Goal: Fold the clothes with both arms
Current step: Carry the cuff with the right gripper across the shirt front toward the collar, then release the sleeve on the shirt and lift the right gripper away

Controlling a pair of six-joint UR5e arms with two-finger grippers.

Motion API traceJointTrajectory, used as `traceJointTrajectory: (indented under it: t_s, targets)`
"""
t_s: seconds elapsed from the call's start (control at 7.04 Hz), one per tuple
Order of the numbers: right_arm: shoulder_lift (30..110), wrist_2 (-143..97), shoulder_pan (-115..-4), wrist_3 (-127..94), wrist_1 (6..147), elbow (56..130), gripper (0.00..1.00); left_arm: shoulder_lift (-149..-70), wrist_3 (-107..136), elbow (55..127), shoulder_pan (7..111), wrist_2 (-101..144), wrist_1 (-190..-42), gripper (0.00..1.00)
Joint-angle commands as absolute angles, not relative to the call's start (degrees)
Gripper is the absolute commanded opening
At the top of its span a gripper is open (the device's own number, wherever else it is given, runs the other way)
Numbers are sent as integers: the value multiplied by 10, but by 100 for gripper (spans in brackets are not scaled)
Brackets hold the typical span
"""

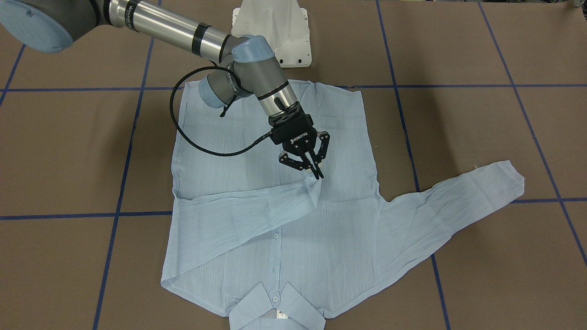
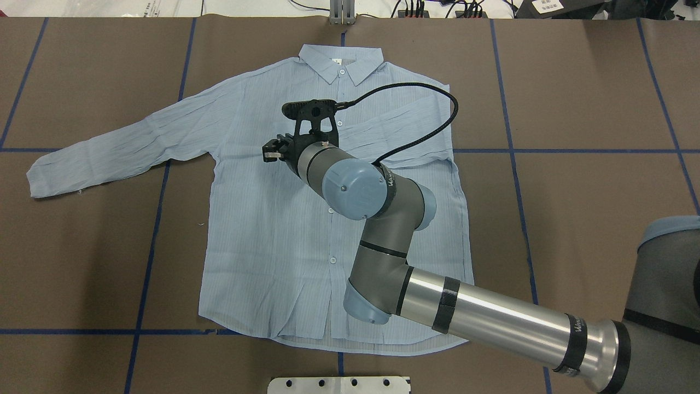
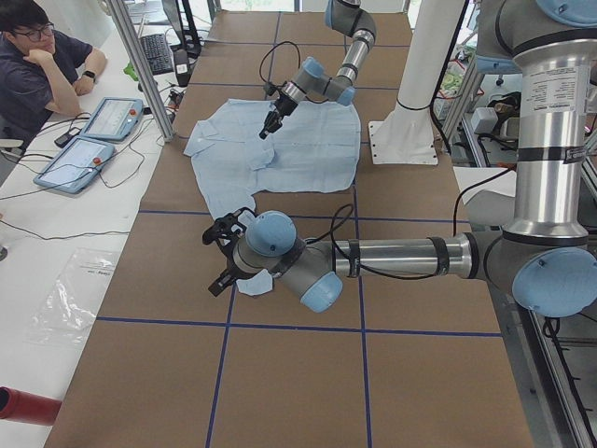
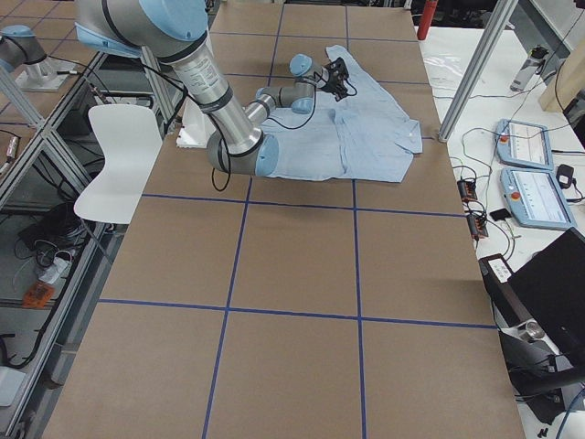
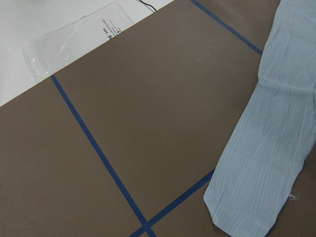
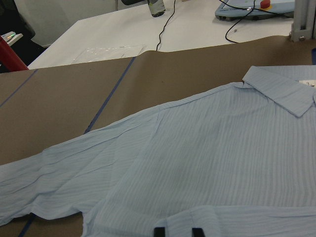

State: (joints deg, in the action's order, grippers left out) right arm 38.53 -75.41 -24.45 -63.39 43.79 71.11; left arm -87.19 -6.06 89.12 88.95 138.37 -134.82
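Shirt [image 2: 262, 230] lies spread, buttoned front up, on the brown surface [image 1: 481, 137]. It fills the middle of the overhead view, with its collar [image 2: 342, 63] toward the top edge. The folded sleeve [image 1: 238, 215] runs across the chest. My right gripper [image 1: 318, 174] has its fingers slightly apart at that sleeve's cuff end [image 1: 312, 185], which is raised slightly off the shirt front near the button line. In my right wrist view this cuff sits between my two black fingertips [image 6: 159, 231] at the bottom edge. The outstretched sleeve [image 2: 120, 145] lies flat toward the left of the overhead view, crossing a blue tape line [image 2: 155, 219]. My left gripper [image 3: 216, 259] shows only in the exterior left view, low over that sleeve's end, and it is spread wide. My left wrist view looks down on the sleeve end [image 5: 256, 197] at the lower right of the frame, beside a tape crossing.
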Motion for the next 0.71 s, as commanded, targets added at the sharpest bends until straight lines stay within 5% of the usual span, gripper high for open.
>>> traceJointTrajectory:
  t_s: [0.0, 0.28, 0.57]
  targets:
    - [342, -754, -251, -692, 575, 719, 100, -872, -60, 890, 889, 1384, -1348, 100]
    - [346, -894, -343, -704, 701, 740, 100, -877, -28, 896, 889, 1383, -1349, 100]
    - [431, -1054, -467, -602, 754, 806, 100, -872, 18, 875, 887, 1383, -1464, 100]
